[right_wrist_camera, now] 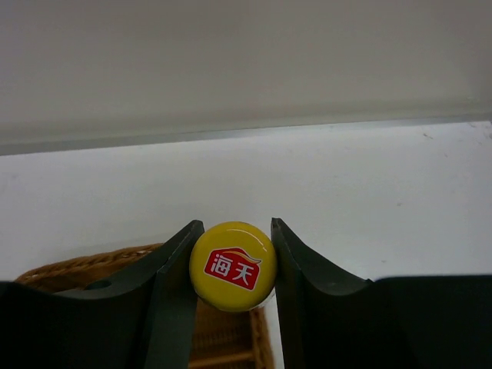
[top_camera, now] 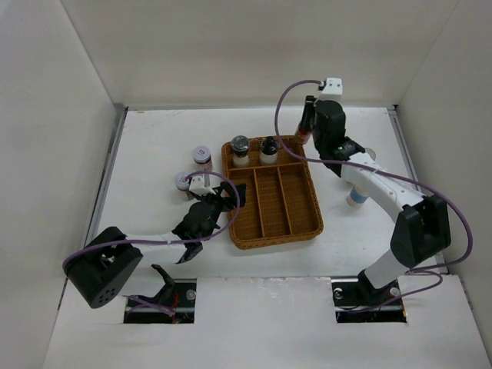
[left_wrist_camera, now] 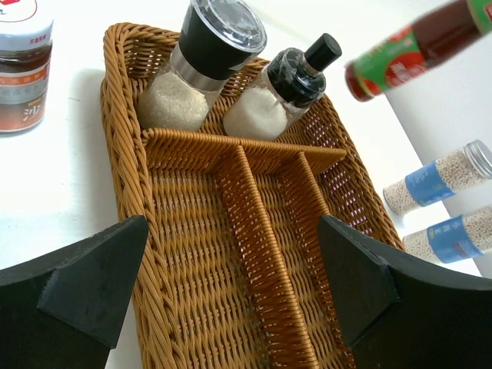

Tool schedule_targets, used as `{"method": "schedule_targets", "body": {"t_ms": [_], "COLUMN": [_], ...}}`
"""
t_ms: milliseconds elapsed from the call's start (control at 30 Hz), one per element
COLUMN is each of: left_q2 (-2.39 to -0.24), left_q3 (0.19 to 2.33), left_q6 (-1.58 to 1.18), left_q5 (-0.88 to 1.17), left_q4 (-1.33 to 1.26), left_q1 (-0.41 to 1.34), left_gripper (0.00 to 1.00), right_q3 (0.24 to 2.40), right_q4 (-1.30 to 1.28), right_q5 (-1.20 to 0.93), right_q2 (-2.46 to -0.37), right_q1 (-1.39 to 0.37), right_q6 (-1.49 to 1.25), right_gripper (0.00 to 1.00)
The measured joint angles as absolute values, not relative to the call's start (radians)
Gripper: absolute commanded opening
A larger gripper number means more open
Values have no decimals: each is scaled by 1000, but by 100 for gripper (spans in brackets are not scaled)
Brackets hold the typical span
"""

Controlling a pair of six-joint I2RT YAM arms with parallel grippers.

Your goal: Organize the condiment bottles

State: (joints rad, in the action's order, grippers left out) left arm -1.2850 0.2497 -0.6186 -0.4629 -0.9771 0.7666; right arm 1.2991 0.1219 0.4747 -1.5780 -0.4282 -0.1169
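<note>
My right gripper (right_wrist_camera: 234, 240) is pinched on the red-sauce bottle (top_camera: 305, 127). In its wrist view both fingers press the sides of the yellow cap (right_wrist_camera: 233, 266). The cap hides the whole body beneath it, so I cannot tell whether the base rests on the table (right_wrist_camera: 346, 192). Just below the fingers a corner of the wicker tray (right_wrist_camera: 84, 269) peeks out, mostly covered by the left finger. From above, the wrist housing masks most of the bottle, which sits just past the tray's far right corner.

My left gripper (left_wrist_camera: 232, 231) stands wide, nothing between its fingers, which are cut off by the bottom of the frame. Directly under and ahead of it run the tray's three long compartments. Beyond them, in the cross compartment, the grey-lidded shaker (left_wrist_camera: 204, 61) stands ahead-left with the black-capped bottle (left_wrist_camera: 288, 84) close on its right. Far left, outside the tray, a red-labelled jar (left_wrist_camera: 23, 69) is cropped by the frame. The second jar (top_camera: 183, 182) shows only from above, just beside this gripper. Ahead-right, past the tray, are the two white-blue canisters (left_wrist_camera: 438, 181), the nearer cropped. From above the right arm covers them largely.
</note>
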Motion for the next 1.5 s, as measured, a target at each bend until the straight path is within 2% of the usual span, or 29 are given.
{"method": "schedule_targets", "body": {"t_ms": [333,533,733,1000,1300,1500], "left_q2": [-1285,-1285,-1285,-1285,-1285,-1267], "left_q3": [250,250,250,250,254,273], "left_q6": [-619,-621,-622,-622,-622,-619], "left_q5": [-462,-462,-459,-458,-459,-459], "left_q4": [-977,-977,-977,-977,-968,-946], "left_q1": [766,766,760,758,757,753], "left_gripper": [93,93,93,93,93,92], "right_q3": [1309,1281,1253,1241,1218,1193], "right_q4": [134,168,219,252,254,255], "right_q5": [464,473,484,484,483,482], "right_q2": [-1720,-1770,-1768,-1766,-1660,-1559], "right_q1": [-506,-513,-518,-519,-519,-523], "right_q6": [-117,-122,-130,-163,-166,-172], "right_gripper": [28,33,50,81,86,95]}}
